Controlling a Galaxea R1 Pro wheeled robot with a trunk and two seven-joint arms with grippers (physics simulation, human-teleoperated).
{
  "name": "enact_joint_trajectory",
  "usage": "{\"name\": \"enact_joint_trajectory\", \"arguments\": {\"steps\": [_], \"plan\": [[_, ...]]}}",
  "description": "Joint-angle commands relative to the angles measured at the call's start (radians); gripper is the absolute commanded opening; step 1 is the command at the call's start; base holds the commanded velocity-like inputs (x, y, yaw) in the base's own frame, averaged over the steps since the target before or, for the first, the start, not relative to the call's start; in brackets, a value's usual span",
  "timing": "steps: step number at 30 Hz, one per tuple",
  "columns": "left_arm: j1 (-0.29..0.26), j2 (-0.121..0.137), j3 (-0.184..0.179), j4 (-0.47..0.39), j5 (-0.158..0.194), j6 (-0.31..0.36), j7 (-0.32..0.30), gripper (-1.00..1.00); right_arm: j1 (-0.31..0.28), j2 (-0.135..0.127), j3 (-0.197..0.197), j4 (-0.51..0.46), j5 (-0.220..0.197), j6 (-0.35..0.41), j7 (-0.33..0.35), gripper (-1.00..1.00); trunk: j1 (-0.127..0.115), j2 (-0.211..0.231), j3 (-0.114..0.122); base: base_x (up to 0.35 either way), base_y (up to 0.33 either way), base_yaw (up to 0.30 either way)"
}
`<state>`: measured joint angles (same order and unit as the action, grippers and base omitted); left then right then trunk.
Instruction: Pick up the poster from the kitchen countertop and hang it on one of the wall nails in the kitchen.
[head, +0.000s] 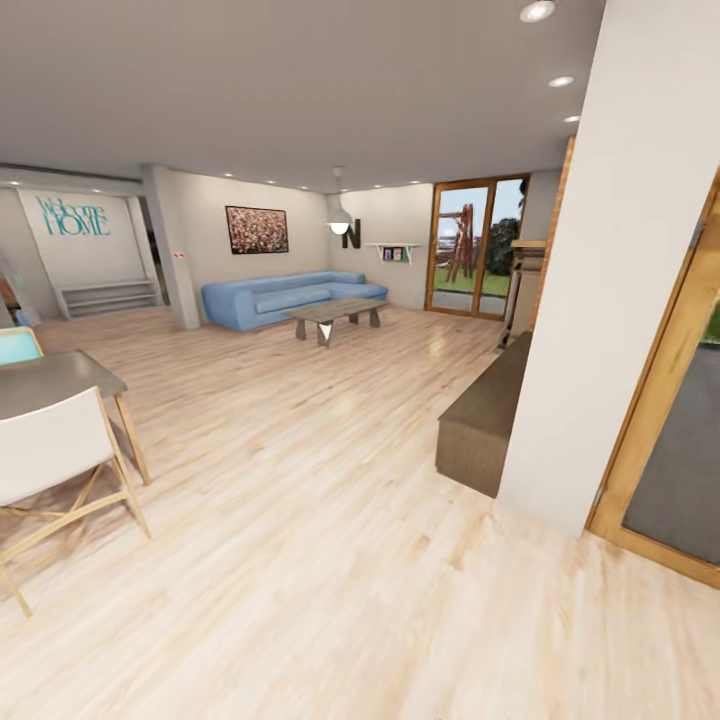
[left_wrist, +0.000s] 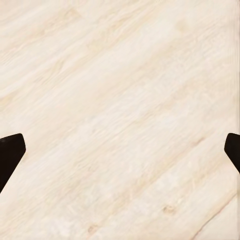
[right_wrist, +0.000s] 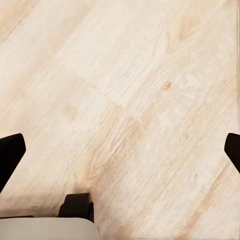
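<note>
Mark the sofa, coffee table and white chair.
sofa (head: 290, 298), head view, on the seat cushions.
coffee table (head: 335, 309), head view, on the tabletop.
white chair (head: 50, 445), head view, on the backrest.

Wide living room with pale wood floor (head: 330, 520). At the far wall, blue sofa (head: 285, 298) behind a low coffee table (head: 335, 314), reddish framed picture (head: 257, 229) above, teal "Welcome Home" lettering (head: 73, 216) further left, glass doors (head: 477, 247) to the right. Near left, brown dining table (head: 55, 385) and white chair (head: 55, 455); near right, white pillar (head: 610, 290) beside a dark bench (head: 490, 410) and wood-framed door (head: 675, 440).
</note>
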<state>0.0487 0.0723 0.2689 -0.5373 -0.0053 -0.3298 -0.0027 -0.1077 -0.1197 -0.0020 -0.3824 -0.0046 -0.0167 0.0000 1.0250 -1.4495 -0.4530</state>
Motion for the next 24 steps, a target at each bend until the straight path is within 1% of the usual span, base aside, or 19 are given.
{"name": "enact_joint_trajectory", "arguments": {"steps": [1, 20, 24], "plan": [[0.0, 0.0, 0.001, -0.001, -0.001, -0.001, 0.0, 1.0, 0.0, 0.0, 0.0, 0.0, 0.0, -0.002, 0.0, 1.0, 0.0, 0.0, -0.001, -0.013, 0.012, -0.259], [0.0, 0.0, 0.0, -0.001, -0.002, -0.001, 0.0, 1.0, 0.0, 0.0, 0.001, 0.0, 0.0, -0.002, 0.0, 1.0, 0.0, 0.0, -0.001, -0.003, 0.002, -0.266], [0.0, 0.0, 0.0, -0.001, -0.002, -0.001, 0.0, 1.0, -0.001, 0.0, -0.001, 0.0, 0.0, -0.002, -0.001, 1.0, 0.0, 0.0, -0.001, -0.129, 0.077, -0.109]]}}
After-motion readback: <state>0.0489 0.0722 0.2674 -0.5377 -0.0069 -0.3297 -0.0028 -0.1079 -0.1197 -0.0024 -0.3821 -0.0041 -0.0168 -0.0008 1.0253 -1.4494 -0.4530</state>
